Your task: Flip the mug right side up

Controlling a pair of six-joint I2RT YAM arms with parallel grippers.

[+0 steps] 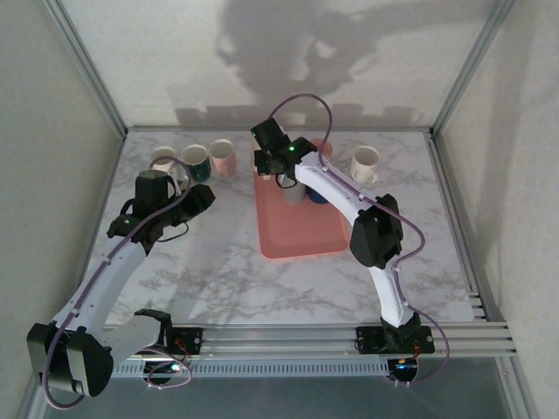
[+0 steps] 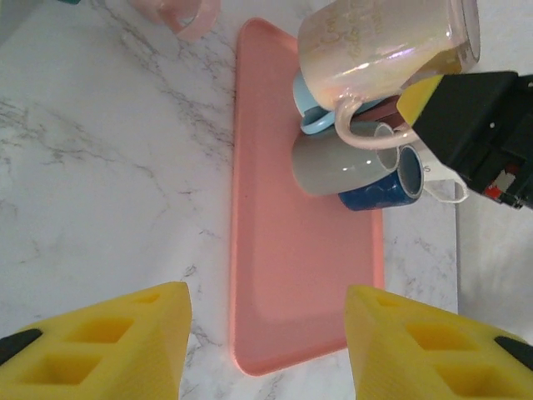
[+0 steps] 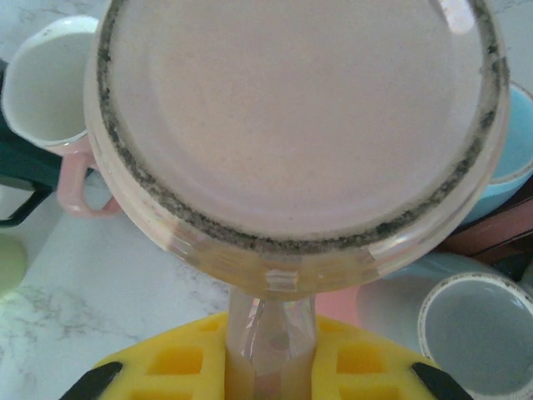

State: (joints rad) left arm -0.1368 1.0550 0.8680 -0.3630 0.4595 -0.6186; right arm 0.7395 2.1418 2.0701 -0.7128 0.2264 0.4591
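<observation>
A pearly pink mug [image 2: 379,42] hangs in the air above the back of the pink tray [image 2: 291,275]. My right gripper [image 3: 271,367] is shut on its handle [image 3: 268,333], both yellow pads pressed against it. The mug's unglazed base [image 3: 291,108] faces the right wrist camera, and in the left wrist view the mug lies tilted on its side with the handle pointing down. In the top view the right gripper [image 1: 281,161] is over the tray's far end. My left gripper [image 2: 266,333] is open and holds nothing, hovering left of the tray [image 1: 297,231] from above.
A grey mug [image 2: 337,162], a dark blue mug [image 2: 379,187] and a light blue mug [image 2: 310,104] lie at the tray's far end under the held mug. Cream [image 1: 163,159], teal [image 1: 196,163] and pink [image 1: 224,157] mugs stand at back left, a white mug [image 1: 365,163] at back right.
</observation>
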